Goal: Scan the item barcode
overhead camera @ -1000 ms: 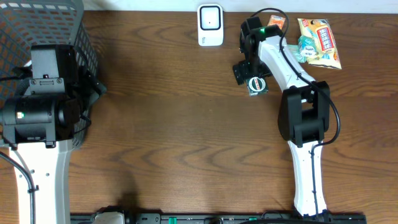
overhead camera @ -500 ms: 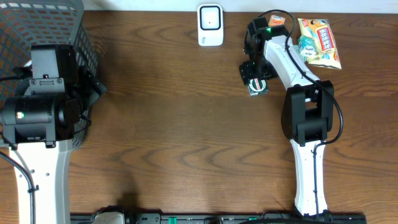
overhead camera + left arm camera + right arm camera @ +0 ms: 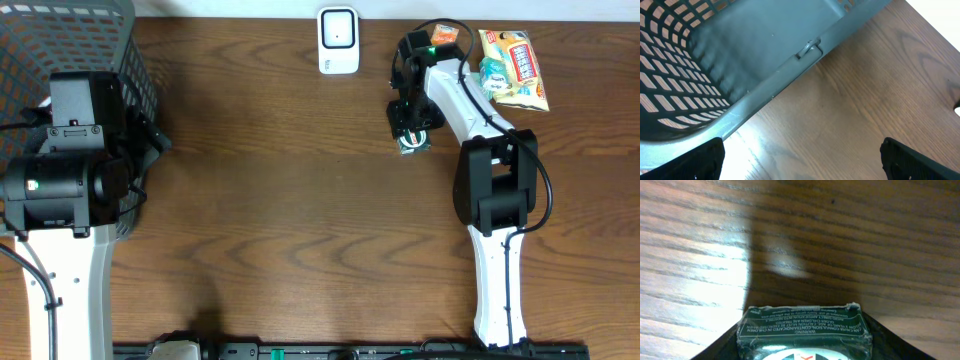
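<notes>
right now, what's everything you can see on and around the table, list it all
table: one, brown wood, under everything
basket: one, grey mesh, far left corner
barcode scanner: one, white, back edge, centre
dark green packet: one, flat on the table, right of the scanner
yellow snack bag: one, yellow and red, back right
teal packet: one, at the yellow bag's left side
orange packet: one, back edge, partly hidden by the right arm
left gripper: one, black, open, over the table beside the basket
right gripper: one, black, fingers either side of the green packet; grip unclear
</notes>
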